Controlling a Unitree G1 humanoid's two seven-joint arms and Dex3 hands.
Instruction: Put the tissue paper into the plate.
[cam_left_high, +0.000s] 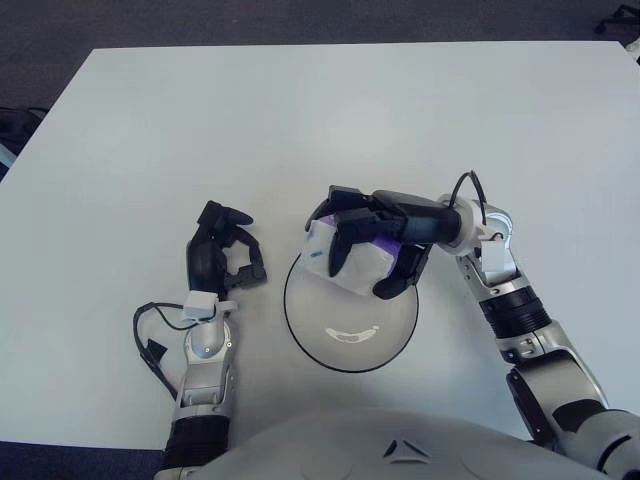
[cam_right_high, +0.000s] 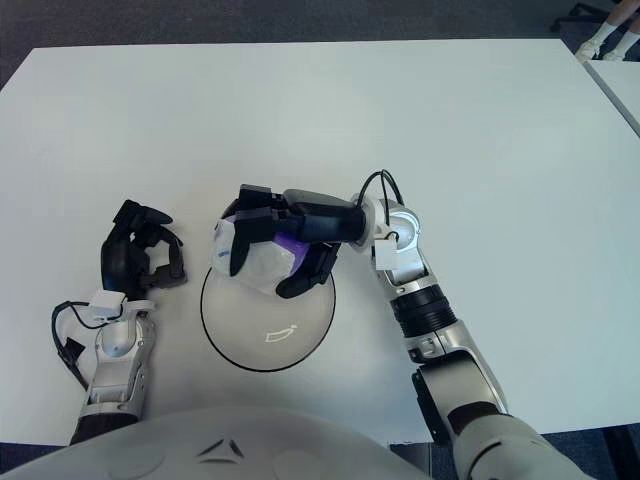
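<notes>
Two hands show on my feed, over a white table (cam_left_high: 300, 120). My right hand (cam_left_high: 370, 245) reaches in from the right and hangs over the far rim of the plate (cam_left_high: 350, 345), a round, shallow dish with a dark edge sitting near the table's close side, straight in front of the torso. Its black fingers (cam_left_high: 338, 240) are clamped around the tissue paper (cam_left_high: 355, 262), a small white pack with a purple patch and a bit of blue print showing between the digits. I see the pack held above the plate's far portion, its far end poking out past the rim; I cannot tell whether its underside touches the dish. One finger curls down on the near right side of the pack, the others wrap over its top and left end.

My left hand (cam_left_high: 222, 258) shows just left of the plate, apart from it, fingers curled loosely inward and holding nothing. A black cable (cam_left_high: 150, 335) loops beside its wrist on the left.
</notes>
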